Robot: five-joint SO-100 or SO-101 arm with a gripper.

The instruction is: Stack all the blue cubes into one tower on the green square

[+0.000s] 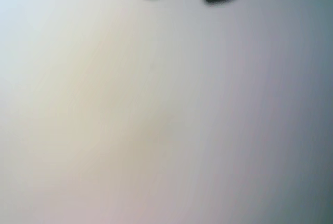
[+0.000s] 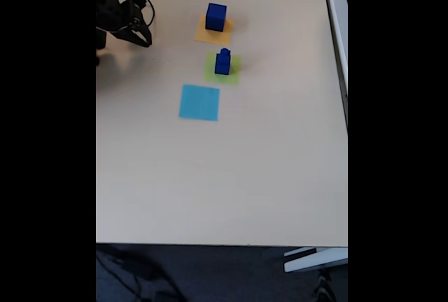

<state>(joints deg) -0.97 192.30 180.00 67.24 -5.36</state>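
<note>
On the worktop (image 2: 231,176), a large blue cube (image 2: 215,17) sits on the orange-yellow square (image 2: 203,35); a small blue stack (image 2: 222,62) stands on the green square (image 2: 232,71). The light blue square (image 2: 199,101) lies bare. The gripper (image 2: 145,38), far left, is spread and empty; the wrist view is blurred.

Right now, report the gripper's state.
Gripper: open, holding nothing; in the fixed view it hangs left of the orange-yellow square, apart from every blue cube.

Beige table (image 2: 224,176) under orange-yellow square (image 2: 212,33), green square (image 2: 234,69), light blue square (image 2: 199,102).
</note>
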